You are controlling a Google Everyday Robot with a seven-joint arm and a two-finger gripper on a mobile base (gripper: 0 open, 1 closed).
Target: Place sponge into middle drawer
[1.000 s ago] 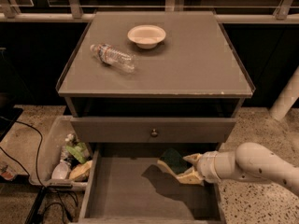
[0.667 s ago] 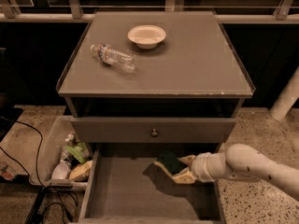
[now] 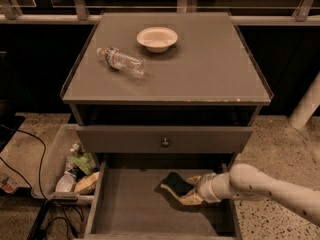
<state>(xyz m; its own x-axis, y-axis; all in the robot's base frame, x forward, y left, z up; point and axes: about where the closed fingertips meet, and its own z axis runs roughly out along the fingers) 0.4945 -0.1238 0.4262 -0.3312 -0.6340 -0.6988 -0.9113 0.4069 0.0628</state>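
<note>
The middle drawer (image 3: 125, 209) is pulled open below the cabinet, showing a flat grey floor. The sponge (image 3: 176, 183), dark green side up, sits low over the drawer floor at centre right. My gripper (image 3: 186, 190) reaches in from the right on a white arm, with its tan fingers (image 3: 189, 199) around the sponge's right end. I cannot tell whether the sponge rests on the floor.
The closed drawer front with a round knob (image 3: 164, 142) is just above the open drawer. A white bowl (image 3: 157, 38) and a lying plastic bottle (image 3: 121, 61) are on the cabinet top. A bin of clutter (image 3: 75, 171) stands left of the drawer.
The gripper with the sponge has moved a little to the left and lower into the drawer.
</note>
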